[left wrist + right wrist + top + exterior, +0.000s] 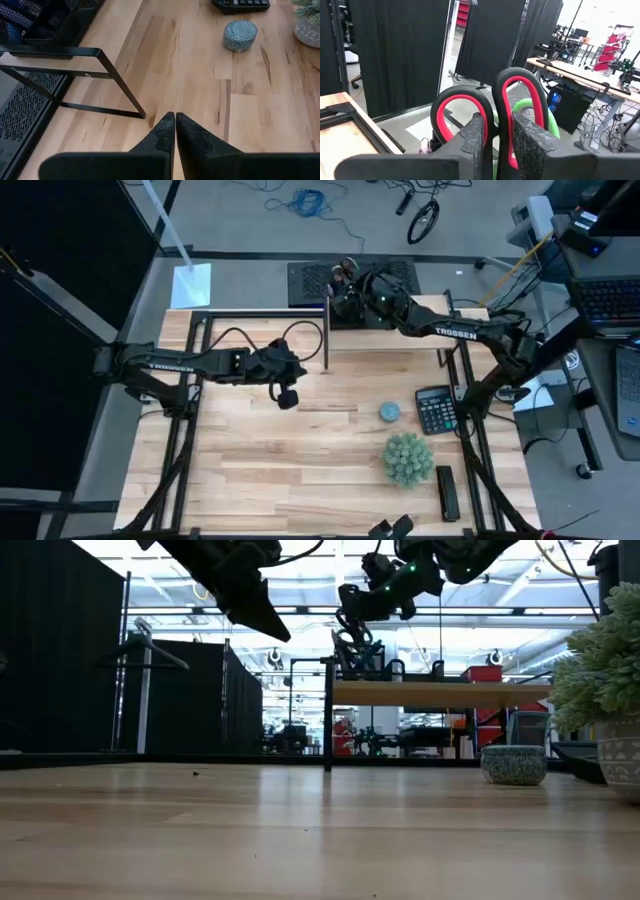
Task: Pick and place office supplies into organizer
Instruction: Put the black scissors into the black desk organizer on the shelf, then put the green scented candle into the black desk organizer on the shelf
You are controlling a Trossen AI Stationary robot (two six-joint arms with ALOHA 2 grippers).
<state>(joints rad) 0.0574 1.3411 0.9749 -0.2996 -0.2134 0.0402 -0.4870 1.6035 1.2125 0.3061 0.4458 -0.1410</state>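
You're looking at the scissors first — the red and green handle loops are standing right up in front of the right wrist camera, and the right gripper is clamping its two padded fingers across both of the red loops where they meet, so the jaws are closed on the handle. From above, that right gripper is hanging at the far edge of the table, over the organizer that is sitting on the wooden shelf riser; the scissors are showing there only as a small dark and red shape, and you cannot tell whether they are touching the tray. In the low view the right gripper is hovering just above the riser's top. Your left gripper is waiting over the bare middle of the table, its jaws pressed together with nothing between them. Further out toward the right side, the small round blue-grey disc is lying on the wood just beside the black calculator — and the fuzzy green plant ball is sitting nearer the front edge.
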